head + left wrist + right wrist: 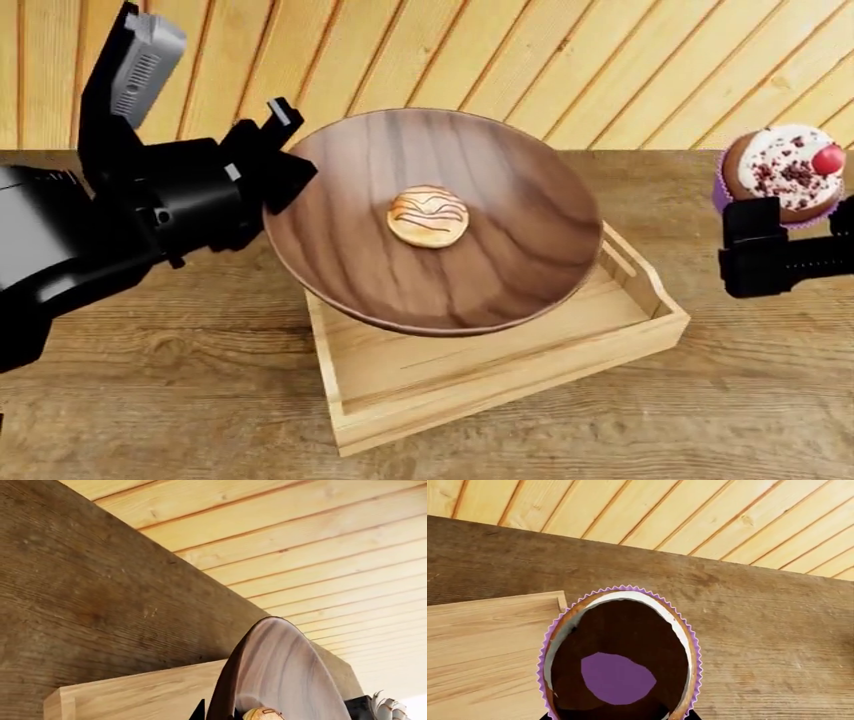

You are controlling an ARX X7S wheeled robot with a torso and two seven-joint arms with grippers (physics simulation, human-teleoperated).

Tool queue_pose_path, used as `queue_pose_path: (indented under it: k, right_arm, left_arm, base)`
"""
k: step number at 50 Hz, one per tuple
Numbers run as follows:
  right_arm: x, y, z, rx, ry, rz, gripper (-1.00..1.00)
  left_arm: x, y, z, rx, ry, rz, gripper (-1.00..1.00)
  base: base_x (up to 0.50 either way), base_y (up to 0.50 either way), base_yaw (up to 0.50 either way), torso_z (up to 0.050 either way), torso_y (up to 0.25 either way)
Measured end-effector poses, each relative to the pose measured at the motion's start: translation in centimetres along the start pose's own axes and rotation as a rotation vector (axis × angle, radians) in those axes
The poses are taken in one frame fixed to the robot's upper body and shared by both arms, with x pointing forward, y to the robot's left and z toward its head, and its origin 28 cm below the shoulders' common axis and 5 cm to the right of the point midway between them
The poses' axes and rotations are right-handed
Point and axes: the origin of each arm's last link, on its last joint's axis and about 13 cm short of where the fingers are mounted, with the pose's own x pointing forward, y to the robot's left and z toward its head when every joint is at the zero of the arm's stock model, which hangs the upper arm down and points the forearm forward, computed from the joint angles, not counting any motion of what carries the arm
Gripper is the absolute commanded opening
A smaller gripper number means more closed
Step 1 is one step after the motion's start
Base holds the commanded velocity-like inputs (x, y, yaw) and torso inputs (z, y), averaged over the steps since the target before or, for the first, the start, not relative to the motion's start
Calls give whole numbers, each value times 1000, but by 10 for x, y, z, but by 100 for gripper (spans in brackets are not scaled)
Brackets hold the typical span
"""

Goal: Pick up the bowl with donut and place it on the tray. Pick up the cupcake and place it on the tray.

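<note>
Left fingers (pixel 283 140) clamp the wide dark walnut bowl's (pixel 507 230) rim above the pale wooden tray (pixel 534 370), right fingers (pixel 801 215) grip the purple-wrapped cupcake (pixel 787 172); that tilt may slide the glazed donut (pixel 427 216) out.

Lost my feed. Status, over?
Left pincer shut on bowl, held tilted over tray; donut inside. Right pincer holds cupcake aloft. Nothing in tray.

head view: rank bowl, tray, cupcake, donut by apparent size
1. bowl and tray: unsure; the bowl is lifted nearer the camera and hides much of the tray
2. cupcake
3. donut
</note>
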Motion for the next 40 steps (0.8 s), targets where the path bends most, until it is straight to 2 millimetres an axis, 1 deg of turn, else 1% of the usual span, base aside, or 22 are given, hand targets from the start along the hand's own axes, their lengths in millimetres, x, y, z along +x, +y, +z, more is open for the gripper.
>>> queue_pose_path:
  k: [15, 40]
  right_arm:
    - [2, -2, -4, 8, 4, -7, -100]
    - [3, -3, -9, 12, 15, -16, -100]
  left_arm:
    - [10, 12, -4, -2, 16, 7, -100]
    - [12, 21, -10, 7, 30, 42, -100]
  base:
    - [0, 0, 0, 1, 0]
    - [0, 0, 0, 0, 1]
